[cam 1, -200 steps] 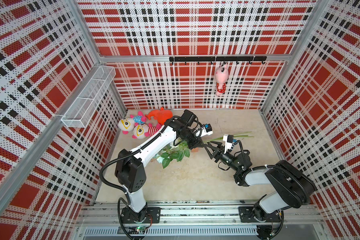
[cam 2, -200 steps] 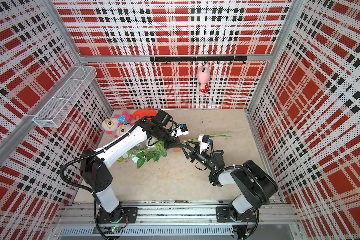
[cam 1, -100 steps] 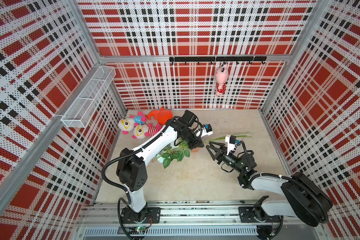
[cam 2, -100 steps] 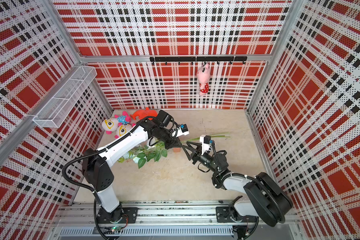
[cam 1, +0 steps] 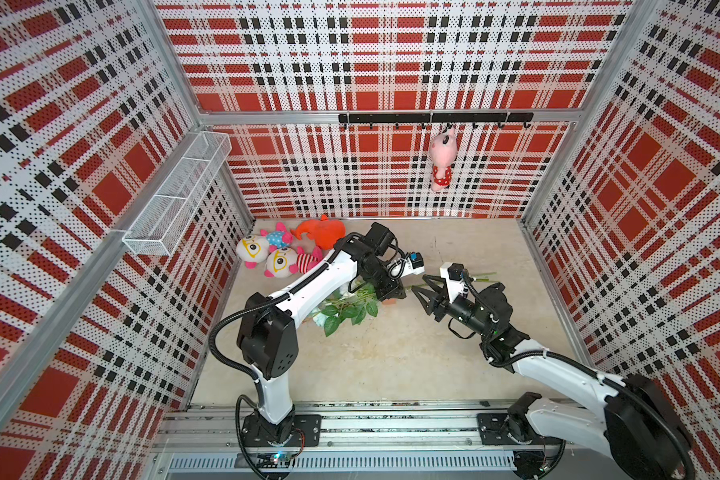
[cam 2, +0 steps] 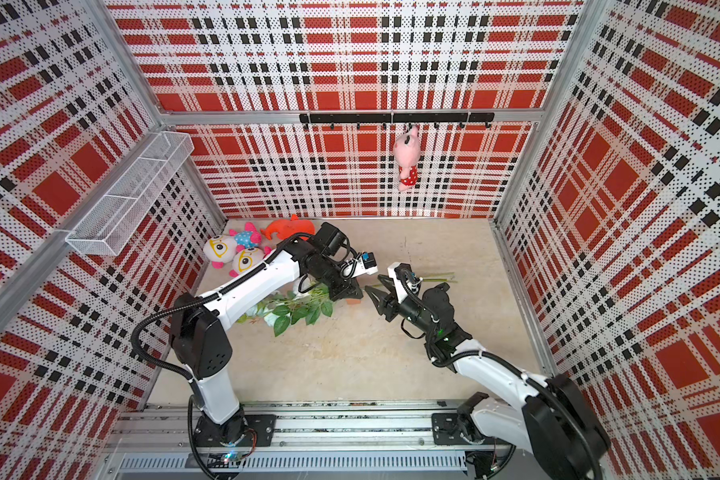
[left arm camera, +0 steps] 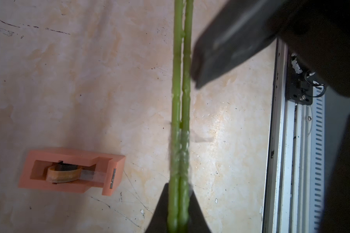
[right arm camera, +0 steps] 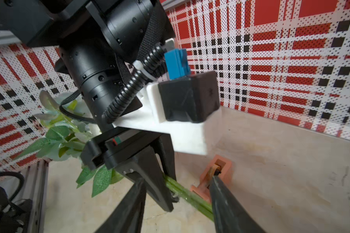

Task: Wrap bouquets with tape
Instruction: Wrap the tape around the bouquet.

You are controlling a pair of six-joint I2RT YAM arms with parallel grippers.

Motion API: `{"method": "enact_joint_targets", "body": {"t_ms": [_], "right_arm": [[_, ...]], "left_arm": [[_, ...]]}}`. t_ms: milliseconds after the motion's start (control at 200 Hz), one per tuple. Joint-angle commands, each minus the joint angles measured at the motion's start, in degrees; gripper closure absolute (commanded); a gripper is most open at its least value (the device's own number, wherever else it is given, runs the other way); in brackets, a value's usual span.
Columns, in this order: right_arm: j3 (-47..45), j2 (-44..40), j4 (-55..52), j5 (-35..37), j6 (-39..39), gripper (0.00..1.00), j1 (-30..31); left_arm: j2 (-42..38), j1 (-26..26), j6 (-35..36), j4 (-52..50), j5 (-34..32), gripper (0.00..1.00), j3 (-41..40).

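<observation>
Left gripper (cam 1: 393, 292) is clamped on the bouquet (cam 1: 347, 309), fingers closed on the stems (left arm camera: 179, 80). Its wrist bends down from a long arm that reaches from the near rail toward the middle of the floor (cam 1: 391, 365). Right gripper (cam 1: 424, 286) faces it from close by, jaws apart, on an arm stretched out low. The stems run on past its fingers (right arm camera: 226, 205), one of which hangs blurred just beside them in the left wrist view. Whether either finger touches the stems I cannot tell.

Two arms, one bouquet, one tape dispenser (left arm camera: 69, 154). Two stems show side by side. Three plush toys (cam 1: 281, 261) lie bunched in the far left corner, and one pink plush (cam 1: 443, 160) hangs from the hook rail (cam 1: 391, 118). One wire basket (cam 1: 175, 195) is fixed to the left wall.

The bouquet lies across the middle of the floor. Its green leaves spread beside the left arm, its pale blooms (cam 2: 269, 319) are mostly hidden under that arm, and its thin stem ends poke out past the right wrist. A band of clear tape (left arm camera: 180, 153) is wound round both stems just beyond the left fingertips, with a loose flap sticking out. The dispenser is an orange-pink block on the floor just beside the stems. It holds a tan roll (left arm camera: 63, 174) with a clear strip drawn to its cutter.
</observation>
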Motion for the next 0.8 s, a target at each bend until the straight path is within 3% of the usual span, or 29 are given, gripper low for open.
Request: {"method": "enact_joint_targets", "body": {"t_ms": [0, 130, 311, 481, 797], "right_arm": [[1.85, -6.74, -22.36, 2.49, -18.59, 0.43, -0.21], [1.38, -13.56, -30.09, 2.68, -31.10, 0.51, 0.17], [-0.59, -16.01, -28.09, 2.00, -46.57, 0.51, 4.05], [-0.30, -9.70, -19.90, 3.89, -54.92, 0.53, 5.75], [9.54, 4.88, -22.87, 11.05, -61.52, 0.55, 4.19]], "left_arm": [[0.85, -0.14, 4.05, -4.20, 2.25, 1.00, 1.43], [1.15, 0.08, 4.47, -4.63, 3.04, 1.00, 1.46], [1.51, 0.22, 5.03, -5.44, 3.86, 1.00, 2.01], [2.14, 0.35, 5.24, -6.63, 4.03, 1.00, 2.61], [2.12, -0.10, 5.76, -6.86, 3.84, 1.00, 2.18]]}}
